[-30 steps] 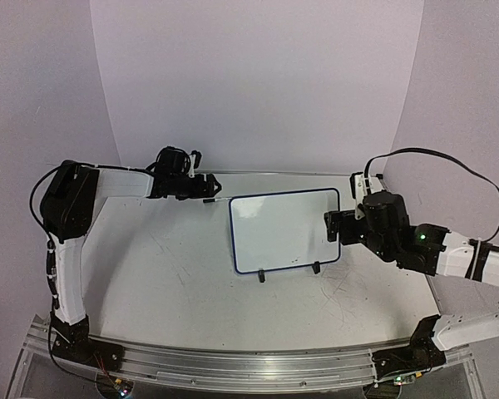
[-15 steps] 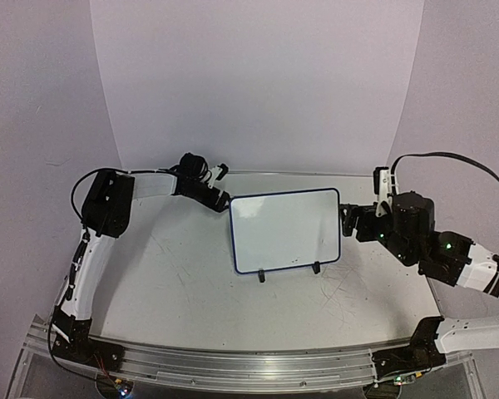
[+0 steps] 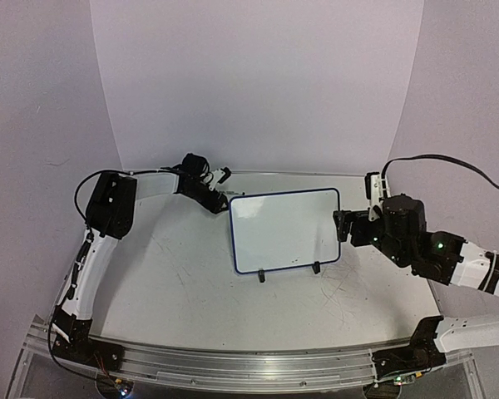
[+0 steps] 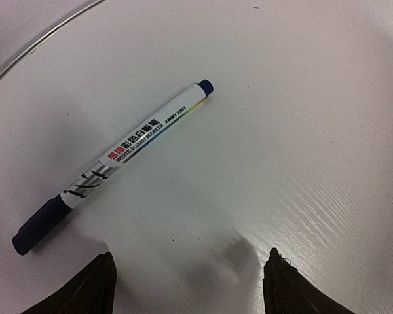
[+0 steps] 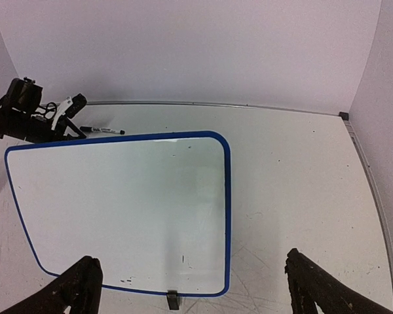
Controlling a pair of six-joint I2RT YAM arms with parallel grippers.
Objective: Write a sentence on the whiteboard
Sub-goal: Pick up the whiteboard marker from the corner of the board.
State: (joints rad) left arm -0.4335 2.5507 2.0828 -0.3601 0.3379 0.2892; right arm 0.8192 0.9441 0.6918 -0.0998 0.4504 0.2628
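Whiteboard [image 3: 283, 233], a small rectangular white panel in a thin dark-blue rounded frame, stands propped at a tilt on two small black feet [image 3: 262, 276] toward the far middle of the scuffed white tabletop [image 3: 175, 274]. Its face reads plain white, with a few tiny dark specks low down in my right wrist view.

My right gripper [image 3: 343, 226] sits just beside the whiteboard's right edge. Its jaws are spread wide with nothing gripped. From that wrist the board's lower right corner lies ahead between my two dark fingers [image 5: 78, 288]. I cannot tell whether either finger touches the frame.

My left gripper [image 3: 218, 201] is at the board's far left corner, low over the table. Its jaws are parted and hold nothing. A white-barrelled whiteboard marker with a dark-blue cap [image 4: 118, 157] lies flat on the tabletop ahead of those fingertips [image 4: 105, 281], apart from them and angled across the view. The right wrist view places that marker just behind the board's top edge.
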